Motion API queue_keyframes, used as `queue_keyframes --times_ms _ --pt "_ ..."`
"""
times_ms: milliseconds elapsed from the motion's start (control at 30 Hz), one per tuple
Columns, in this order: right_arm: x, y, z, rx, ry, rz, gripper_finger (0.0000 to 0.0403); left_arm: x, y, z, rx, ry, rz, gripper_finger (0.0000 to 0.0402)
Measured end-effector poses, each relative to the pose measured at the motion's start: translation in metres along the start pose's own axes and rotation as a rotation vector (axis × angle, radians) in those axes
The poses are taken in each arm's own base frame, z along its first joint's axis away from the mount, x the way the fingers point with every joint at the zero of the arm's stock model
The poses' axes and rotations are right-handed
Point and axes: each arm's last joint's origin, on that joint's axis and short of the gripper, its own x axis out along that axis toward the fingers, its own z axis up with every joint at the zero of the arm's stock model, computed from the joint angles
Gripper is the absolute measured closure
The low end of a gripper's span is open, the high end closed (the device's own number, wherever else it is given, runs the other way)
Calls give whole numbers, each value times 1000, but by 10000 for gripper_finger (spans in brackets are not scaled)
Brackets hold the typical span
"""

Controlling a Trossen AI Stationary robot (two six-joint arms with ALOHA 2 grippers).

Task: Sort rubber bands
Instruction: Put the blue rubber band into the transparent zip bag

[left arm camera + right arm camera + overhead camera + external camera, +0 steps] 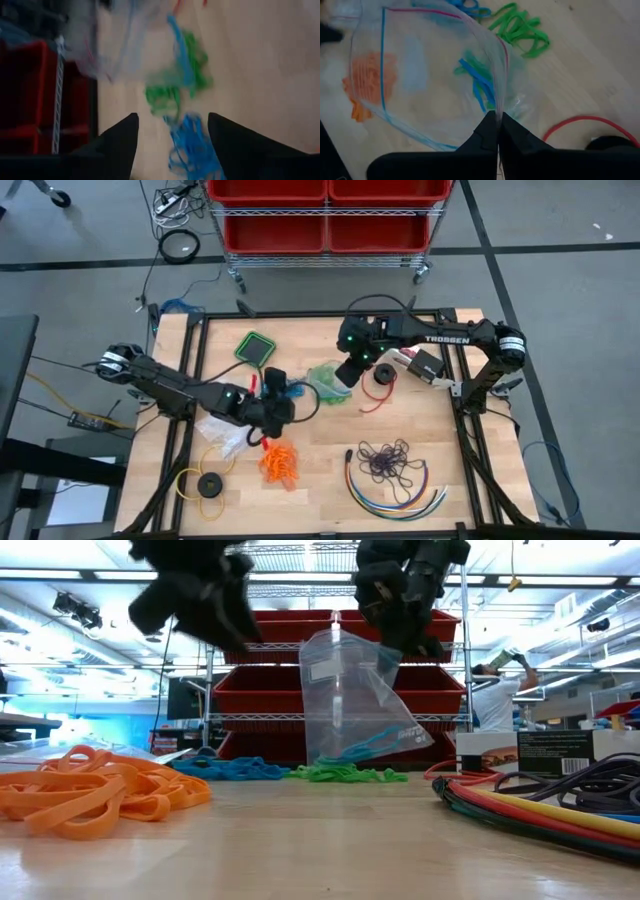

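Holding a clear bag point(435, 75) by its rim in the pinched-shut right gripper point(497, 131) at table centre; left gripper point(170, 131) gaping empty over blue rubber bands point(192, 145), green rubber bands point(175, 82) beside. Light, limp, snag-prone; best pinched mid-bunch.

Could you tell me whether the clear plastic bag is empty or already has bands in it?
Not empty: the plastic bag, held up by the right gripper, has a few blue bands inside.
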Motion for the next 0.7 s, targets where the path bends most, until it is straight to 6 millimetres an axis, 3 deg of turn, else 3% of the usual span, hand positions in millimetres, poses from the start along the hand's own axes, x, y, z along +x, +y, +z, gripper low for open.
queue_keyframes --times_ms 333,500,700 --pt "2 10 -4 -34 -4 8 403 51 -14 -62 -125 32 -157 180" --pt "2 10 -3 -36 -27 -1 403 77 -6 -94 -254 13 -244 199" --pt "2 11 0 -49 -61 1 403 92 11 -112 -384 -31 -336 234"
